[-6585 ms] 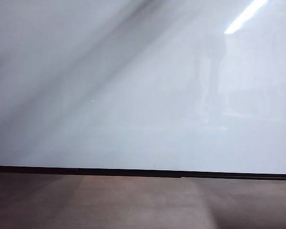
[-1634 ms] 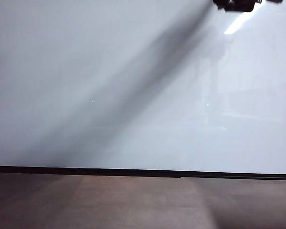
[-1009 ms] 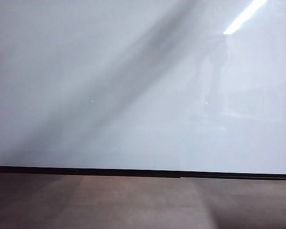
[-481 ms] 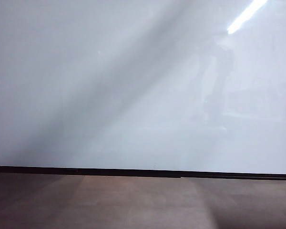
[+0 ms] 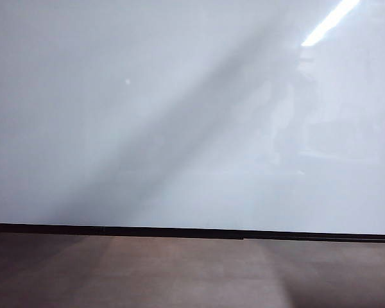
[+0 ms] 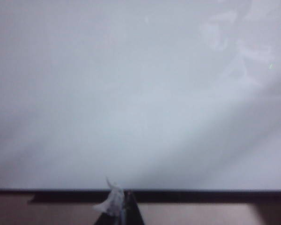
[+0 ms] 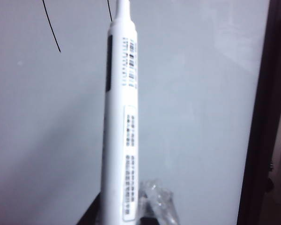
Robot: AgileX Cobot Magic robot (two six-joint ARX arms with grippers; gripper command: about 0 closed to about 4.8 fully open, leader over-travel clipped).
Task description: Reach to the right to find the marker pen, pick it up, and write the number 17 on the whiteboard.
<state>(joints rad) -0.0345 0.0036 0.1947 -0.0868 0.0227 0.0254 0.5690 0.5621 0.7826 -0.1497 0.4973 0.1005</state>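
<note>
I see the whiteboard (image 5: 179, 115) filling the exterior view, standing behind the brown surface (image 5: 179, 276); neither arm appears there. The right gripper (image 7: 126, 213) pinches the white marker pen (image 7: 121, 126), its tip toward the board, beside two thin black strokes (image 7: 51, 28). The left gripper (image 6: 122, 211) faces the board's lower edge, fingertips pressed together.

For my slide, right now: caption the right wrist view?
Right end effector holds white marker pen before the whiteboard, black strokes visible.
</note>
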